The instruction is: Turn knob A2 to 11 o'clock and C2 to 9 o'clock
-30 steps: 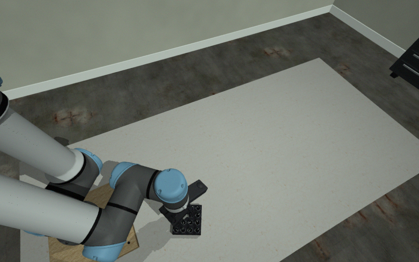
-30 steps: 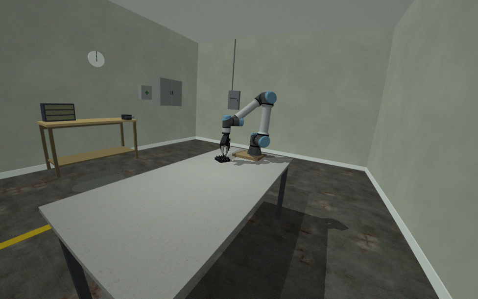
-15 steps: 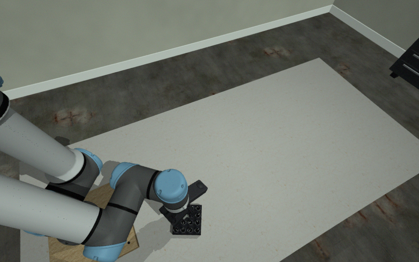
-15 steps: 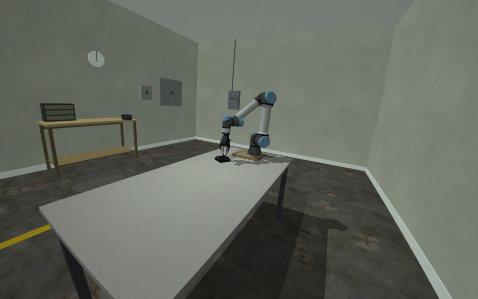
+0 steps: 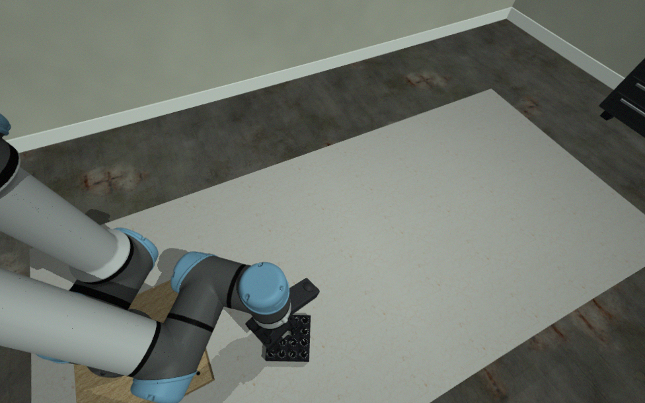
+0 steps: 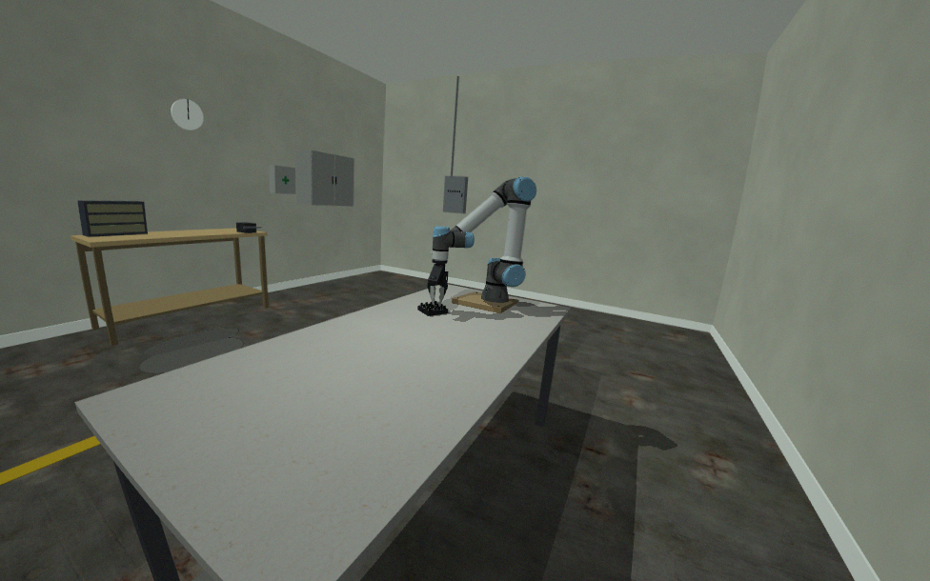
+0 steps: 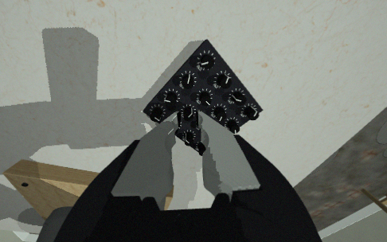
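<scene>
A single white-and-grey arm with blue joint caps reaches over a pale table, its black gripper pointing down at a black knob box. The box sits on the table near the wooden base board, apart from it, with one corner pointing away from the gripper in the wrist view. The pale grey fingers stand narrowly apart, their tips on either side of one knob; whether they are clamped on it or merely around it, one cannot tell. White marks ring the knobs, and white pointers show on several of them, turned in differing directions; the fingers and the arm hide part of the box. The socket cannot be made out, so the rows and the settings of A2 and C2 cannot be told. In the room beyond, a workbench stands by a wall beneath a round clock, with grey cabinets mounted on the walls.

Versus the earlier frames, your blue-capped grey wrist sits slightly lower in the top and exterior views. Your black gripper with pale grey fingers came down with it, now a bit closer to the black multi-knob box. Small shift only.
</scene>
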Robot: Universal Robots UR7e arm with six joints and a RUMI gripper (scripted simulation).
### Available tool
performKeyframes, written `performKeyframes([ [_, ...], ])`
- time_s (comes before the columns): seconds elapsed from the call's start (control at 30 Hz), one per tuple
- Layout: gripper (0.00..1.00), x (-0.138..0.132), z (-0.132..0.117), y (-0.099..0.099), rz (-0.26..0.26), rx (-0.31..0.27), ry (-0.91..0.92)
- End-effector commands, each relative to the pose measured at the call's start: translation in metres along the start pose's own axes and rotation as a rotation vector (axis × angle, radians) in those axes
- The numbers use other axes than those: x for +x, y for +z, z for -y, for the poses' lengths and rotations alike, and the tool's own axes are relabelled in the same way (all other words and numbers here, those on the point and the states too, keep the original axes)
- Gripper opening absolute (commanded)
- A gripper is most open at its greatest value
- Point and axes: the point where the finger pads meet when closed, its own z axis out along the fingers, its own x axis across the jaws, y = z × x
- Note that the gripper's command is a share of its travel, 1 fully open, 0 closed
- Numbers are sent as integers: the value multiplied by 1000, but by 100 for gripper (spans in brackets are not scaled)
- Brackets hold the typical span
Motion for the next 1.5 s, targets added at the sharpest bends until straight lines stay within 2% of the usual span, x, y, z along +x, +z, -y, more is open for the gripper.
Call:
performKeyframes([
  [0.0, 11, 0, 0, 1, -1, 1, 0],
  [1.33, 11, 0, 0, 2, -1, 1, 0],
  [1.37, 4, 0, 0, 2, -1, 1, 0],
  [1.47, 4, 0, 0, 2, -1, 1, 0],
])
